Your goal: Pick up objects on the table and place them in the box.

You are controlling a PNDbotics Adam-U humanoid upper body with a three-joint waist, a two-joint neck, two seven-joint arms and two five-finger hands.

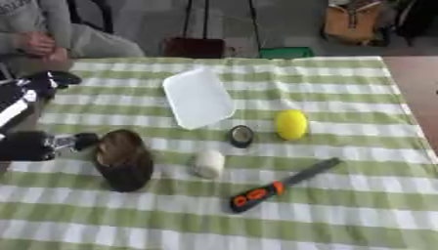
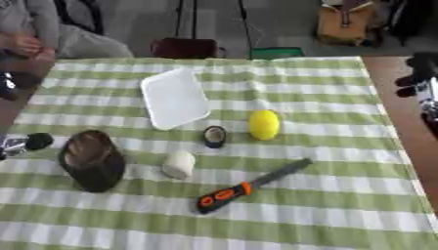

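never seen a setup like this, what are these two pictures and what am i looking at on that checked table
Both pictures come from a camera pair in a humanoid robot's head, looking down at the same moment.

The black shape at the left edge is its left hand, beside a dark brown rounded object; its fingers are unclear. The right hand shows at the right edge.

On the green checked cloth lie a white tray, a yellow lemon-like thing, a small dark round item, a white roll and an orange-handled knife. Nothing looks held.
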